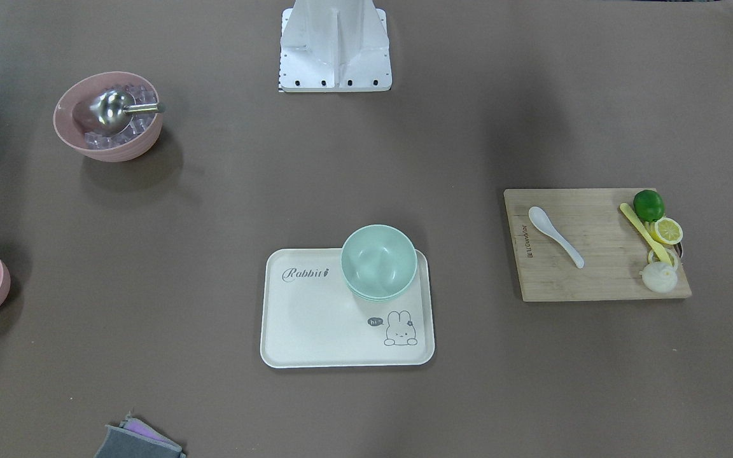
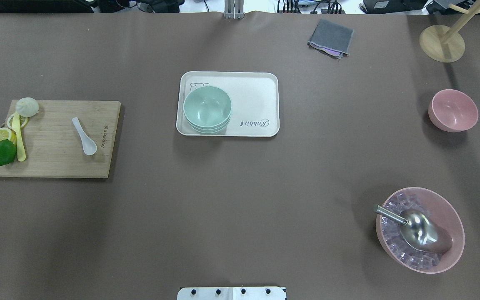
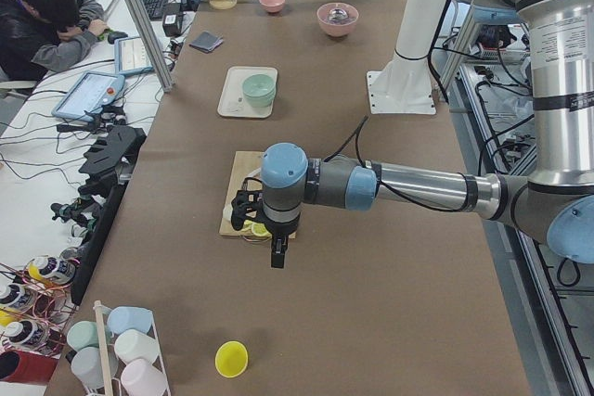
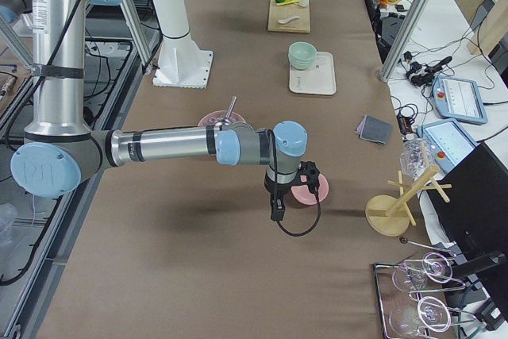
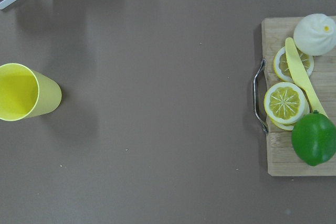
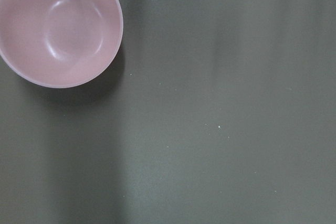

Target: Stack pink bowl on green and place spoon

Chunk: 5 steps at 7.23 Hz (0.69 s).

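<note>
The pink bowl (image 2: 452, 110), smooth, round and matte, is sitting upright and empty on the brown table (image 2: 240, 200), well apart from the tray (image 2: 261, 89) at its 3 o'clock in the overhead view. The glossy green bowl (image 2: 206, 109) is resting at the 9 o'clock end of the cream rectangular tray. The curved white spoon (image 2: 84, 136) is lying on the wooden board (image 2: 56, 162), at 9 o'clock from the tray. My right gripper (image 4: 277, 210) is hanging near the pink bowl and my left gripper (image 3: 277, 252) by the board's end. I cannot tell how wide either is standing, but neither holds anything.
</note>
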Motion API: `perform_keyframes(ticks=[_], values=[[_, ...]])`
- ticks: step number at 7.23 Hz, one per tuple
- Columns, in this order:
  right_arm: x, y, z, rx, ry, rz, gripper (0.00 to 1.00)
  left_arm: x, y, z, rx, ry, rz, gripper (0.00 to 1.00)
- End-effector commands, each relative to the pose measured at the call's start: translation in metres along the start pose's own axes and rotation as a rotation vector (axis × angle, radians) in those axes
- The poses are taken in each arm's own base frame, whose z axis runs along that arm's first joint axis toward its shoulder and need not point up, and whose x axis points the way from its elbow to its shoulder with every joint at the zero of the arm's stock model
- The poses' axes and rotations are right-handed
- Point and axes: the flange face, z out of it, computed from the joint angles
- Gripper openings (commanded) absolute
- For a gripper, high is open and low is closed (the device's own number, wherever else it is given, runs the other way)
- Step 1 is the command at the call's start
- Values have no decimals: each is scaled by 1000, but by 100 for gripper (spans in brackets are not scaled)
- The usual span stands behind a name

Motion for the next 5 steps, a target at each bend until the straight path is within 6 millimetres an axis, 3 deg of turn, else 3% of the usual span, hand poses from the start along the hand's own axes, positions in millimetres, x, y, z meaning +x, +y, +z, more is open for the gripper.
perform_keyframes(ticks=[1, 5], values=[[0, 0, 0, 1, 0, -1, 100, 2, 0, -3, 5, 2, 3, 98], [-12, -6, -14, 72, 1, -62, 100, 5, -9, -6, 16, -8, 14, 98]])
